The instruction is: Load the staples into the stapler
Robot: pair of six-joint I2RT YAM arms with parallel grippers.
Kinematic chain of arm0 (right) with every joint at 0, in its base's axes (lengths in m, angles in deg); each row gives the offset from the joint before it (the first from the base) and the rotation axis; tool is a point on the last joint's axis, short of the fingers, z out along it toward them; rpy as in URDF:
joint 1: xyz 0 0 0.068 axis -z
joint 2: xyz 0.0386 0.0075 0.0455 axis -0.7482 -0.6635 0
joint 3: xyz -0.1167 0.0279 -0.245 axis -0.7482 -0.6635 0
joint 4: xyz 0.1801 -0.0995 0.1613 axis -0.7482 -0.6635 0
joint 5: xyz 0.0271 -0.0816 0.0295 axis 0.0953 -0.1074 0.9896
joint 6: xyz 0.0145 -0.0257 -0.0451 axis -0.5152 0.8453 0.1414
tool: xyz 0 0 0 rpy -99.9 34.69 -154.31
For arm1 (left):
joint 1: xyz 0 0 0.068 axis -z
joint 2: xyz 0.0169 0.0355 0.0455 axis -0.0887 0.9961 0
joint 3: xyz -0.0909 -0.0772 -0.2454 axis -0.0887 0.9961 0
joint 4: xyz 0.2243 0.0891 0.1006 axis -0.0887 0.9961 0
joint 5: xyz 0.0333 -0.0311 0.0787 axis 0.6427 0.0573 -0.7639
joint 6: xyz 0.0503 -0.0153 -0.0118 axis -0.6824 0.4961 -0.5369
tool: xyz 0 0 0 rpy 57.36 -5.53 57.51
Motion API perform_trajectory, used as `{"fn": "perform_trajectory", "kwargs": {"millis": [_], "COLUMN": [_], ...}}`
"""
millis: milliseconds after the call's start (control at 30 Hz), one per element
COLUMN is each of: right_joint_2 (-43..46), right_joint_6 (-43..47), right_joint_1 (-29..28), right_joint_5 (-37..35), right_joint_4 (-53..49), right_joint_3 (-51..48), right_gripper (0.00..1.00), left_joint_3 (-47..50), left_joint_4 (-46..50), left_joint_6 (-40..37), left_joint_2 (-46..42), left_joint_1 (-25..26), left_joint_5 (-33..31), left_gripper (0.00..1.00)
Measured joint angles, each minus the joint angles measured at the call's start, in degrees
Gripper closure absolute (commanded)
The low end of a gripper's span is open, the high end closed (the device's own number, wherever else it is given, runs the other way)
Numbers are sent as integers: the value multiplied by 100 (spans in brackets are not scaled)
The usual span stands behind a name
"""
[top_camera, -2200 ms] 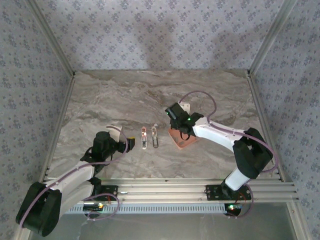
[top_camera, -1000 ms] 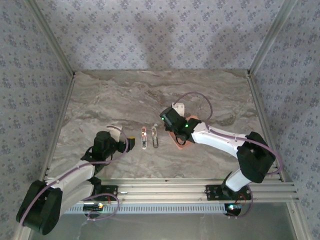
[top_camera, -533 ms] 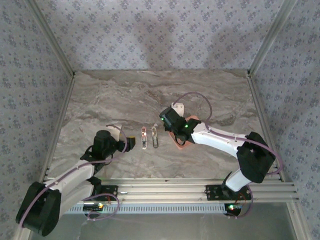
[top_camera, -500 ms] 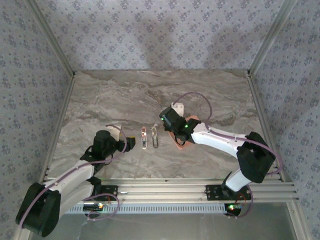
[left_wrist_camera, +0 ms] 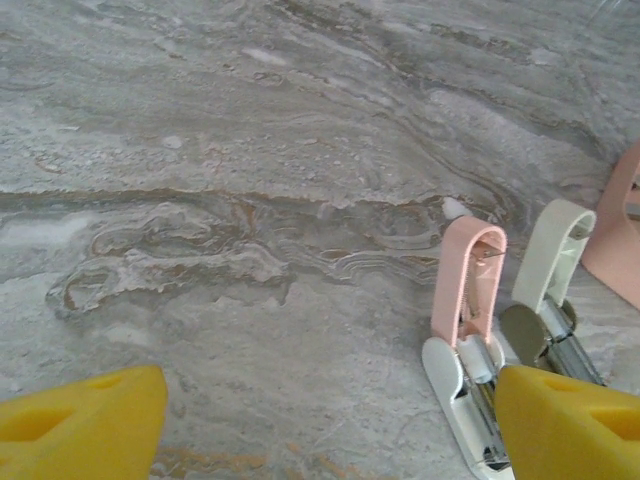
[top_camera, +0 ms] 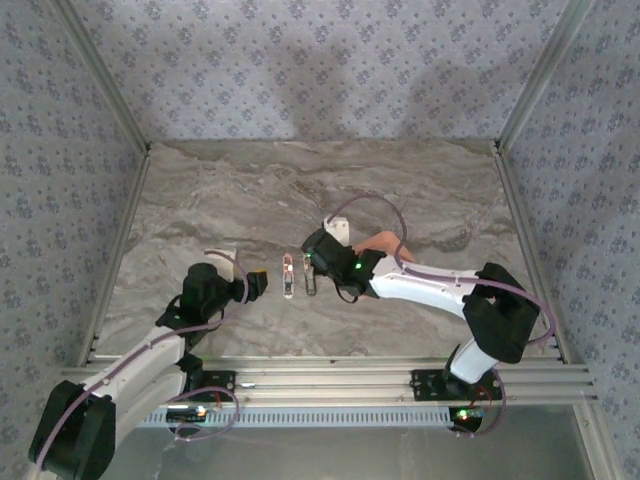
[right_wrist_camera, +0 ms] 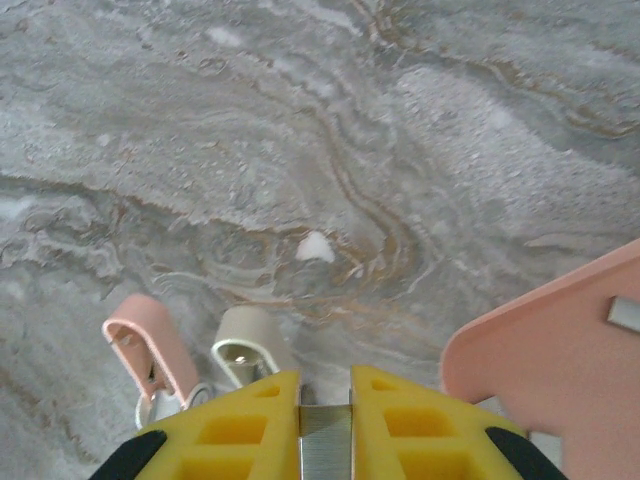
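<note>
Two opened staplers lie side by side mid-table: a pink one [top_camera: 287,275] [left_wrist_camera: 468,300] [right_wrist_camera: 148,350] and a beige one [top_camera: 311,272] [left_wrist_camera: 553,262] [right_wrist_camera: 245,352]. My right gripper [top_camera: 320,262] [right_wrist_camera: 325,425] hovers just over the beige stapler's far end, shut on a grey strip of staples [right_wrist_camera: 325,445] pinched between its yellow fingers [right_wrist_camera: 235,430]. Another strip of staples [right_wrist_camera: 624,313] lies on the salmon-pink tray [top_camera: 382,242] [right_wrist_camera: 545,350]. My left gripper [top_camera: 256,285] [left_wrist_camera: 330,430] is open, low over the table just left of the pink stapler, nothing between its fingers.
Marble tabletop [top_camera: 250,190] with metal rails along the sides and a patterned wall behind. The right arm stretches across the tray's area toward the staplers. A small white fleck [right_wrist_camera: 315,246] marks the table beyond the staplers.
My right gripper has moved left from over the pink tray to above the beige stapler, still carrying the strip. The left gripper has barely moved.
</note>
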Motion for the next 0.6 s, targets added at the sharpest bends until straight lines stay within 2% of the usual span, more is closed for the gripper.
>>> {"fn": "perform_trajectory", "kwargs": {"millis": [233,600], "right_joint_2": [-505,-881], "right_joint_6": [-212,-363], "right_joint_1": [-361,-542], "right_joint_5": [-87,-83], "right_joint_4": [92,256], "right_joint_3": [227,439], "right_gripper": [82,82], "left_joint_3": [0,0], "left_joint_4": [-39,-55], "left_joint_6": [37,81], "left_joint_2": [363,579], "left_joint_1": [0,0], "left_joint_5": [-109,-131], "left_gripper": [15,15]}}
